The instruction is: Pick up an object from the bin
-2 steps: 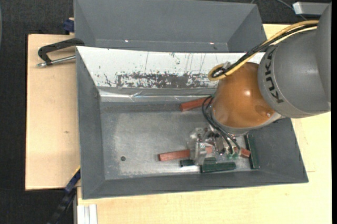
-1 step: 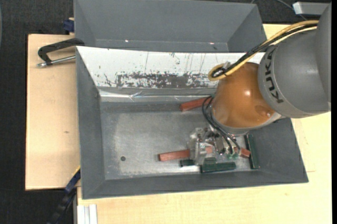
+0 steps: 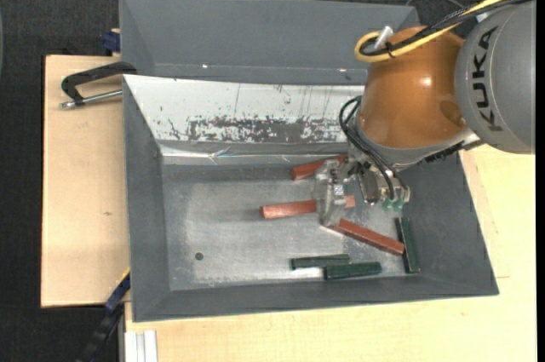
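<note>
Just right of middle in the bin (image 3: 143, 207), the gripper (image 3: 330, 197) sits low; whether it is released or clenched I cannot tell; a red-brown stick (image 3: 288, 210) lies to its left in the view, long axis crosswise, near end at the gripper; open floor lies beyond; green markers (image 3: 351, 269) crowd the front.

One legible marking recorded. The brand name "KUKA" stands in black capital letters on the grey rounded arm housing (image 3: 502, 79), at the right of the scene, beside the far right corner of the grey metal bin (image 3: 255, 28). The word runs up and down the housing, turned on its side, just right of the glossy orange wrist cover (image 3: 413, 92). A band of dark speckled marks (image 3: 247, 129) crosses the bin's far inner wall; nothing in it can be read as letters or figures.
</note>
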Available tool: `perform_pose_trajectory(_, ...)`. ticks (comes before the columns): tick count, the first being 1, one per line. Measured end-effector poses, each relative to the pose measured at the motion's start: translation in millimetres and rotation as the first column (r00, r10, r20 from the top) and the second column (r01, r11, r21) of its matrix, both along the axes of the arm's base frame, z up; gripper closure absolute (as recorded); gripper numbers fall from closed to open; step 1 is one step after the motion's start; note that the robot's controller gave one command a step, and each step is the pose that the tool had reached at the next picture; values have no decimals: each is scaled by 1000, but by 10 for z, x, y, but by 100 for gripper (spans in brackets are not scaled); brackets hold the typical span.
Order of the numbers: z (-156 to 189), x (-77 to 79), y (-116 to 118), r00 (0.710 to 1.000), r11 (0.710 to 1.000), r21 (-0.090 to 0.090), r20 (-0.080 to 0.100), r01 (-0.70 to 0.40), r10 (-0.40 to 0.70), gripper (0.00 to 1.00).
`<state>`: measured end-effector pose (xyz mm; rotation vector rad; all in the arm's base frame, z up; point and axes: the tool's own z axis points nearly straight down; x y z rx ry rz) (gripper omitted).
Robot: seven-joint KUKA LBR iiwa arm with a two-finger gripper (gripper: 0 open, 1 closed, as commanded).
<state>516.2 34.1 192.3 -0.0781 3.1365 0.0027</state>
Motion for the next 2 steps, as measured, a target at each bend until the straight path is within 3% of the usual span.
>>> perform_pose_trajectory(1,0,0,0,1000,1000,0,0,0,0,100)
perform_pose_trajectory(2,569,75,-228,1000,1000,-1,-4,-7,7,100)
